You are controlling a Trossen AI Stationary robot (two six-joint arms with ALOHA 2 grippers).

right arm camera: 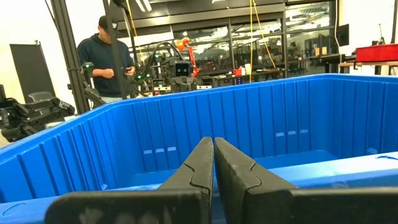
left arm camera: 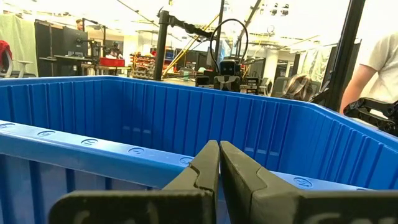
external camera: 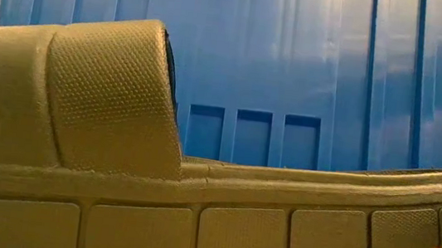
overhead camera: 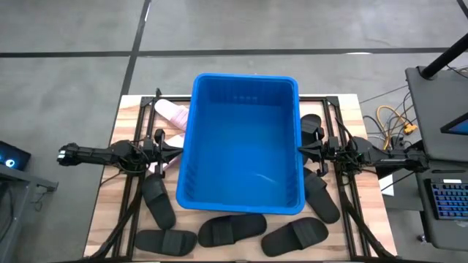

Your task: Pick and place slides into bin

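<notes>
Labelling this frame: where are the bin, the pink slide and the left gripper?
bin point(overhead camera: 191, 146): high view, left rim.
pink slide point(overhead camera: 171, 112): high view, strap.
left gripper point(overhead camera: 178, 144): high view, tip of the shut jaws.

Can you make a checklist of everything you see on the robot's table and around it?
Surface: wooden table, crowded.
Job's things: blue bin in the middle, looks empty; black slides lie around it; pink slide at its left.
Clutter: nothing seen.
Grippers: left gripper and right gripper shut, empty, each at a bin side.
Cables: yellow cables right of the table.
Surroundings: grey floor; keyboard at right; person behind.
</notes>
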